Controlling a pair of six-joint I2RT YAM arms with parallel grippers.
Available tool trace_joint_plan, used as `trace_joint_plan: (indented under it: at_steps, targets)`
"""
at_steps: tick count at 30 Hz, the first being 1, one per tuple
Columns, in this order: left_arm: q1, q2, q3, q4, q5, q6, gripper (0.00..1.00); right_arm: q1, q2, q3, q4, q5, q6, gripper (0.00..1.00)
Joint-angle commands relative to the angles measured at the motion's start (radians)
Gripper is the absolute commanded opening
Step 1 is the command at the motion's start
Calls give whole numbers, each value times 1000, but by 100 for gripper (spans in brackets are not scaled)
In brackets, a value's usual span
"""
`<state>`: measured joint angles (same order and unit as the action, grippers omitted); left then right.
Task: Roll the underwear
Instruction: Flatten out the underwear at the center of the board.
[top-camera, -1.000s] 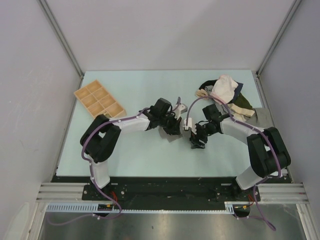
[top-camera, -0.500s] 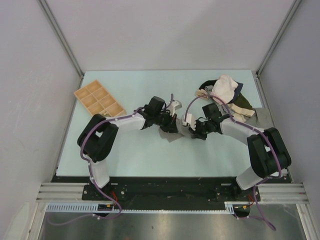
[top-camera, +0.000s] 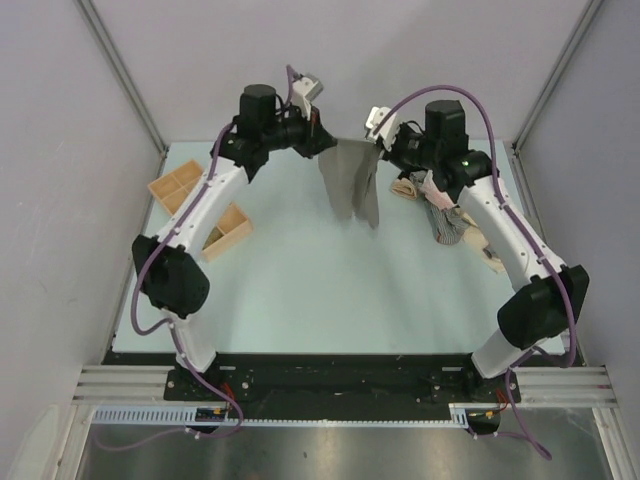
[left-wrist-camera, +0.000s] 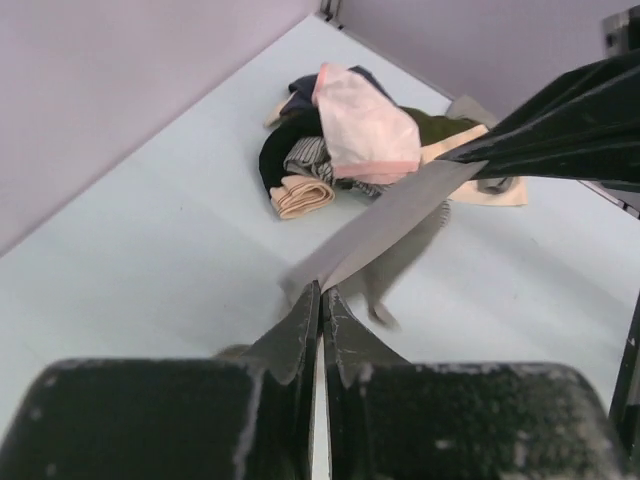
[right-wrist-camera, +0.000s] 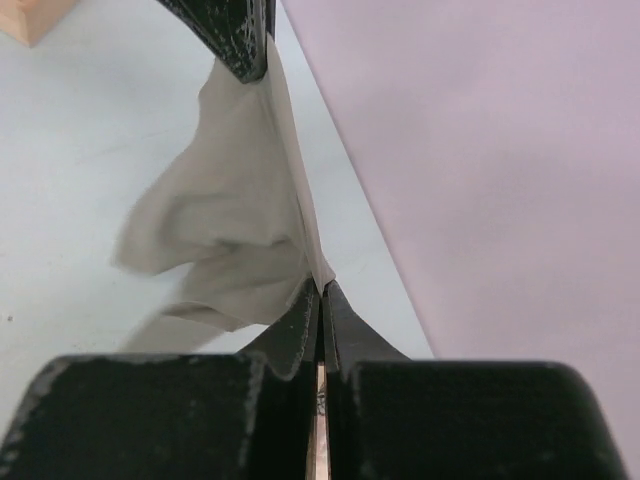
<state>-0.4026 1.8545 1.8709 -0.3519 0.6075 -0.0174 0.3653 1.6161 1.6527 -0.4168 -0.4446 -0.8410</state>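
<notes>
A tan wooden tray (top-camera: 183, 186) divided into compartments lies near the left edge of the pale green bench (top-camera: 300, 290), toward its far left corner. Toward the far right corner sits a heap of clothes (left-wrist-camera: 345, 170). A pink-white garment (left-wrist-camera: 365, 125) lies on top, with a beige roll (left-wrist-camera: 305, 196), a striped piece (left-wrist-camera: 308, 158) and black cloth (left-wrist-camera: 277, 150) below it.
</notes>
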Motion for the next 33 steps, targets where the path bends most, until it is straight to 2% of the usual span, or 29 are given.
trace_joint_plan:
  at_steps: [1,3,7,8,10,12,14,17,18,20,21,23,24,26,28,29,33]
  targets:
    - [-10,-104,15,-155,70,82,6,0,-61,6,-73,-20,28,0]
    - [-12,-155,-102,-119,83,70,6,0,-106,-40,-94,-63,5,0]
    - [-38,-280,-378,-6,107,40,6,7,-192,-291,-167,-167,-99,0]
    - [-66,-293,-494,10,112,24,6,11,-202,-335,-231,-190,-127,0]
    - [-106,-313,-612,47,126,-18,7,38,-240,-497,-276,-218,-221,0]
    - [-178,-318,-795,97,127,-94,8,78,-252,-603,-352,-210,-280,0]
    - [-249,-305,-951,134,149,-168,9,106,-255,-713,-429,-213,-329,4]
    - [-323,-313,-1103,214,169,-314,11,136,-271,-796,-482,-223,-337,18]
    - [-334,-340,-1127,241,167,-331,15,138,-275,-803,-497,-224,-340,30]
    - [-340,-373,-1130,228,166,-331,22,133,-288,-803,-501,-211,-310,36]
    - [-338,-409,-1112,175,149,-314,32,123,-295,-800,-488,-201,-297,44]
    - [-331,-432,-1014,102,103,-235,40,53,-308,-777,-470,-223,-287,49]
    - [-325,-437,-977,43,39,-207,48,23,-302,-740,-470,-268,-285,52]
    - [-277,-411,-876,-1,-24,-146,54,-59,-282,-697,-435,-307,-256,54]
    - [-237,-344,-827,-24,-70,-127,55,-97,-225,-653,-372,-318,-160,55]
    - [-205,-316,-796,-24,-81,-127,55,-115,-201,-642,-285,-304,-115,55]
    - [-193,-213,-783,10,-87,-159,60,-121,-52,-571,-180,-240,26,54]
